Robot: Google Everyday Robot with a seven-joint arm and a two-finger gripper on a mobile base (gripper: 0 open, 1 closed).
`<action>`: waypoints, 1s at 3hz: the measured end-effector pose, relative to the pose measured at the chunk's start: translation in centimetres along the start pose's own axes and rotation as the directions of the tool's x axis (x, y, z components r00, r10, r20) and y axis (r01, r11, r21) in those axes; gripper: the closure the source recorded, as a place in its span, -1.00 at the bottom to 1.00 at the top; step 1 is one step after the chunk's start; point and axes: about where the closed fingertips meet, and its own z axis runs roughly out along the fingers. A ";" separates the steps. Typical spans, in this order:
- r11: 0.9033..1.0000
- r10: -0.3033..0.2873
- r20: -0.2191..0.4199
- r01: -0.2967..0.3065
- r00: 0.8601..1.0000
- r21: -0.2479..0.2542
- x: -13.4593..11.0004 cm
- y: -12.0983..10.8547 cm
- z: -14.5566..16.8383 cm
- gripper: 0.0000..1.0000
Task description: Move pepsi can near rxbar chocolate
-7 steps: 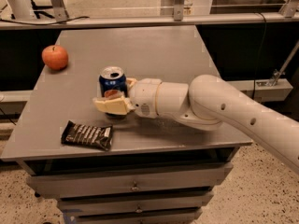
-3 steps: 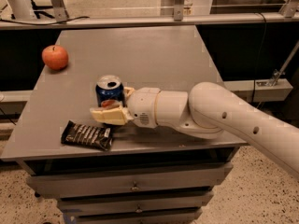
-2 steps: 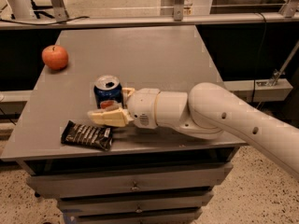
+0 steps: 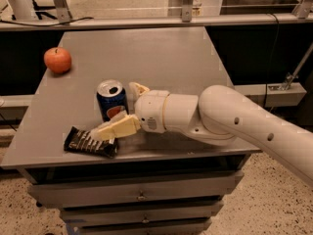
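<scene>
The pepsi can [image 4: 110, 98] stands upright on the grey table [image 4: 161, 53] near its front left. The rxbar chocolate [image 4: 87, 142], in a black wrapper, lies flat just in front of and left of the can, close to the table's front edge. My gripper [image 4: 116, 110] reaches in from the right at can height. Its jaws stand apart on either side of the can: the near finger [image 4: 116, 127] lies low in front of the can and over the bar's right end, and the far finger [image 4: 138, 88] shows behind the can.
A red apple [image 4: 57, 60] sits at the table's far left. My white arm [image 4: 220, 116] crosses the table's front right. Drawers [image 4: 142, 195] are below the tabletop. A rail and dark shelving run behind the table.
The can moved forward and left toward the bar with my gripper. The near finger has dropped lower and the jaws have spread wider around the can.
</scene>
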 end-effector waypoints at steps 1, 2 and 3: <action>1.000 -0.012 -0.002 0.012 1.000 0.014 -0.4 -0.2 -0.3 -1.00; 0.995 -0.072 -0.016 0.073 0.997 0.063 -2.0 -2.5 -2.4 -1.00; 0.981 -0.148 -0.038 0.151 0.988 0.119 -4.1 -6.8 -6.7 -1.00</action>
